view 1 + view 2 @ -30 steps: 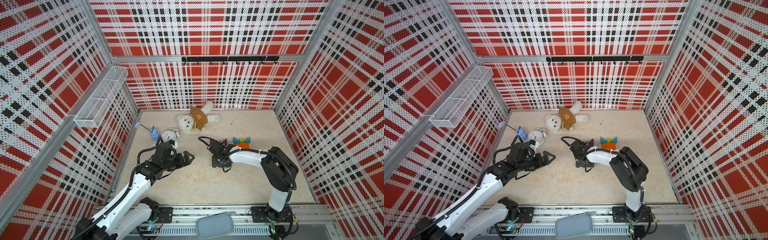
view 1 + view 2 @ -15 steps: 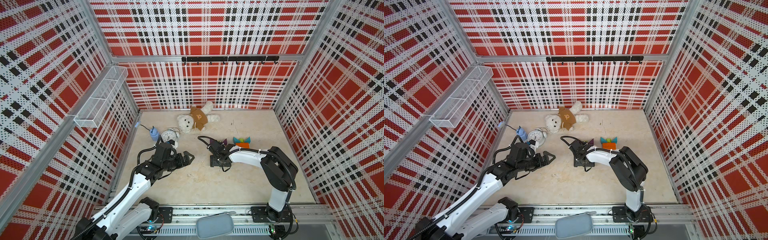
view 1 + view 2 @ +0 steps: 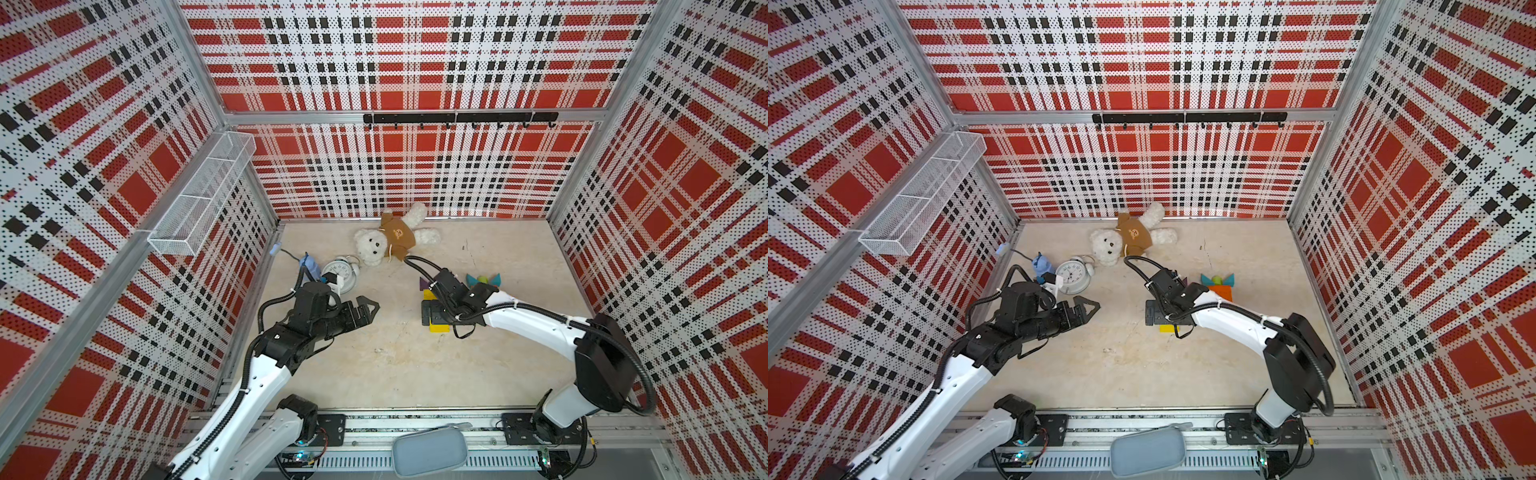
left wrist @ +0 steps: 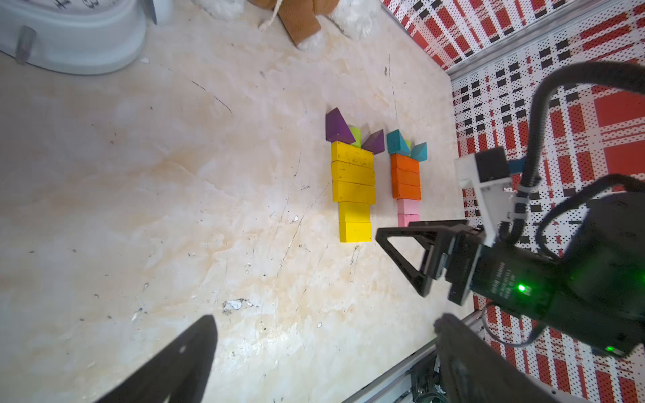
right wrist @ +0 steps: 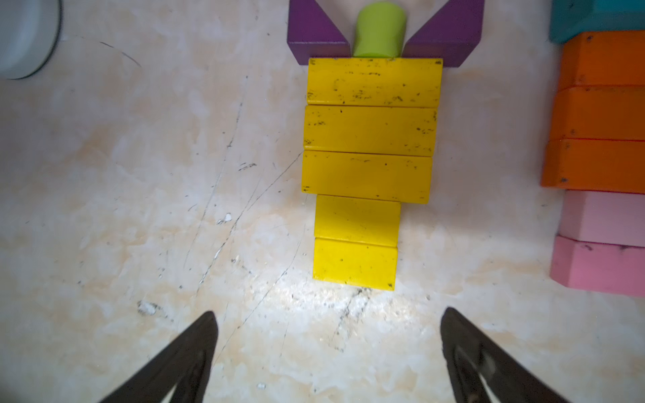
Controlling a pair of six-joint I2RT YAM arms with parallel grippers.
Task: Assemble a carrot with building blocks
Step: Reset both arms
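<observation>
Release just done, per top views: R claw (image 3: 432,312) sits low over yellow carrot (image 3: 439,328) w/ jaws now spread wide. A sec ago they were narrower; arm has since risen. My read: last yellow block is set down, so this carrot is prob complete. Orange carrot (image 3: 1221,291) lies just beside it, toward the side wall (image 3: 1370,291). L claw (image 3: 370,309) hovers well apart, near clock (image 3: 343,272), open & empty.

L wrist view: both carrots lie flat on table (image 4: 139,209), parallel, narrow gap btw them, not touching. Yellow one has 3 wide blocks, 2 narrow, then purple triangles + green cylinder at the leaf end. Orange one tapers into pink blocks. R claw hangs just past the tip ends, nothing in it.

R wrist view: fingers (image 5: 195,349) stand wide w/ bare table btw them. Tip block (image 5: 354,263) lies clear of both, flush w/ its neighbour, a touch skewed. Room: plenty of bare table on the clock side, but orange/pink stack is close on the other. Safest exit is prob straight up or back from the tip; a swing toward orange risks a knock.
</observation>
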